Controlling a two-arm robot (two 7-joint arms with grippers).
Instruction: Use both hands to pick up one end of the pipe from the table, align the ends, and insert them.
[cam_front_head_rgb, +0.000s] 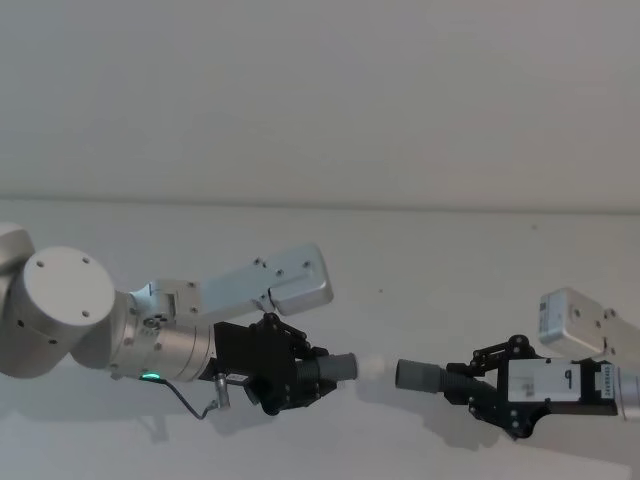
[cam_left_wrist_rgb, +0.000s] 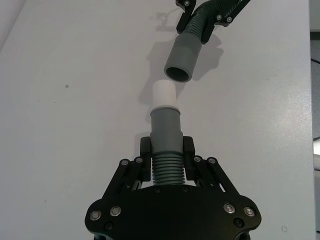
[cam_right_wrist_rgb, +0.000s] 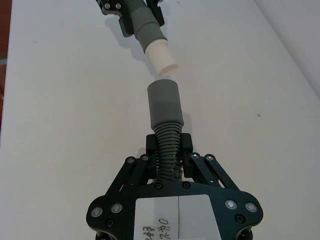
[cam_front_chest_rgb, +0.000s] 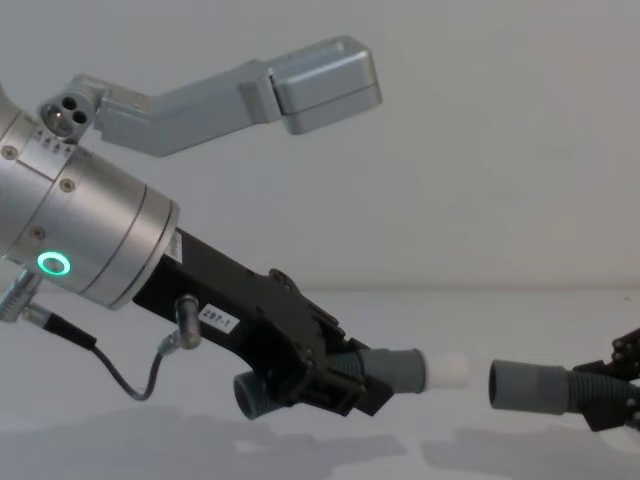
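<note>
Aligning is the step in hand: both pieces are lifted clear of the plain matte white table and face each other end to end, not yet joined.

The left black plastic two-finger hand is pinching the ribbed dark-grey body of the left curved hose piece just behind its cuff. That smooth lighter-grey cylindrical cuff carries the short white tip, a plain matte plug slightly narrower than the cuff.

The right black plastic two-finger hand is pinching the ribbed body of the right hose piece in the same manner. Its smooth grey socket cuff points at the tip; the left wrist view shows its mouth open and round.

In the head and chest views the tip and the socket are near but apart, with table showing between them. In the chest view the socket sits a little lower than the tip, and in the left wrist view it appears angled off the tip's axis, so alignment looks incomplete.

Judgement: the next move calls for levelling the two axes, then closing the gap along one straight line so the tip enters the mouth squarely. The ribbed bodies look flexible and may bend under push; the cuffs look rigid, so an angled entry would likely jam at the rim.
</note>
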